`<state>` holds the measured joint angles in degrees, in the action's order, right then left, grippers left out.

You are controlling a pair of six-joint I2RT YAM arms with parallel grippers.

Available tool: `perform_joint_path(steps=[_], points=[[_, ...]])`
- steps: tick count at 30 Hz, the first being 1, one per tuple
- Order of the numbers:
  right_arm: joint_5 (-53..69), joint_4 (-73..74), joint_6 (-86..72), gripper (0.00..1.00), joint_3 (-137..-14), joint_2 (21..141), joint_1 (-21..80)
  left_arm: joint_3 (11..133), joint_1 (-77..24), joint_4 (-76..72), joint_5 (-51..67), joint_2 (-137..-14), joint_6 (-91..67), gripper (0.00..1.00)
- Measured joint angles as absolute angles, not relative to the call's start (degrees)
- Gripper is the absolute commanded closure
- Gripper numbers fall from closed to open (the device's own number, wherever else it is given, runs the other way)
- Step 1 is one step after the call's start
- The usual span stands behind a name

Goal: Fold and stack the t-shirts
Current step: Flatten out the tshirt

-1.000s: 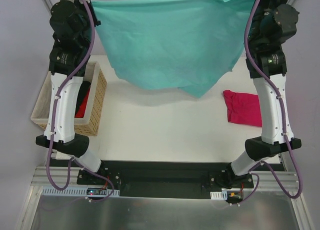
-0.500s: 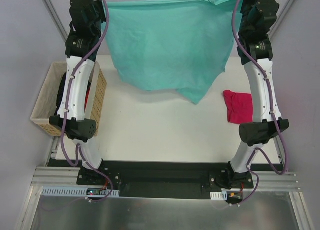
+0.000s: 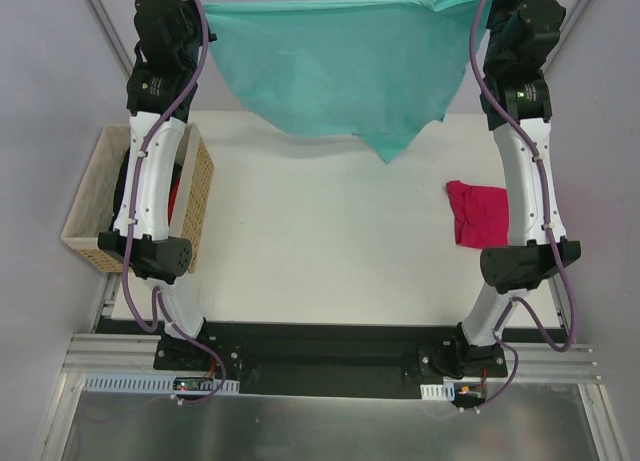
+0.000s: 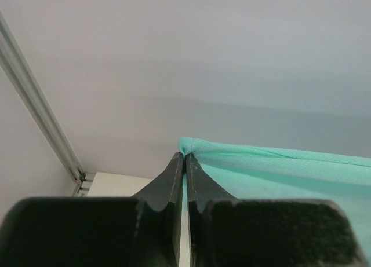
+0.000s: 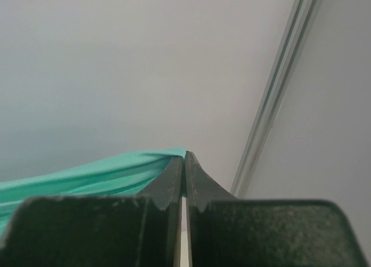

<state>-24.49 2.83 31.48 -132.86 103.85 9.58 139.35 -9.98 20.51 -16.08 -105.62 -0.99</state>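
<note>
The white table (image 3: 320, 251) fills the middle of the overhead view. Above its 12 o'clock edge the teal shirt (image 3: 340, 71) hangs clear, stretched wide between the two raised arms, its top edge taut and its lower edge sagging to a point toward 1 o'clock. It looks thin, light and limp: it should drape and swing with any move and hold no shape of its own, so I judge it is best held as it is now, by two far-apart corners of one edge, and lowered slowly so the free edge lands flat. At 9 o'clock stands the basket (image 3: 200, 186), with dark and red cloth inside. At 3 o'clock a red shirt (image 3: 487, 216) lies folded flat on the table, well apart from the teal one. The left gripper (image 4: 185, 156) is closed tight, pinching a small tuft of the teal shirt's corner between its tips. The right gripper (image 5: 184, 155) is likewise closed on the opposite corner. Both bites are shallow, so a tug could slip the cloth.
</note>
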Motion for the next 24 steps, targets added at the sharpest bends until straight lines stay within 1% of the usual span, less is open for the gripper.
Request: perform_joint_path(steps=[6, 12, 19, 24], points=[[-24.53, 3.33, 31.48, 0.99, -129.38, 101.78, 9.67, 135.06, -9.85, 22.26, -15.22, -104.2, -3.11, 1.0], [-24.45, 3.51, 31.53, 0.99, -128.14, 101.21, 9.8, 134.69, -9.69, 23.24, -14.94, -104.09, -3.97, 1.0], [-24.53, 3.64, 31.55, 0.99, -127.59, 101.41, 9.8, 137.91, -9.69, 23.31, -14.94, -106.28, -3.99, 1.0], [-24.64, 3.25, 31.62, 0.99, -128.53, 103.42, 9.8, 141.01, -9.69, 23.35, -14.96, -110.41, -3.84, 1.0]])
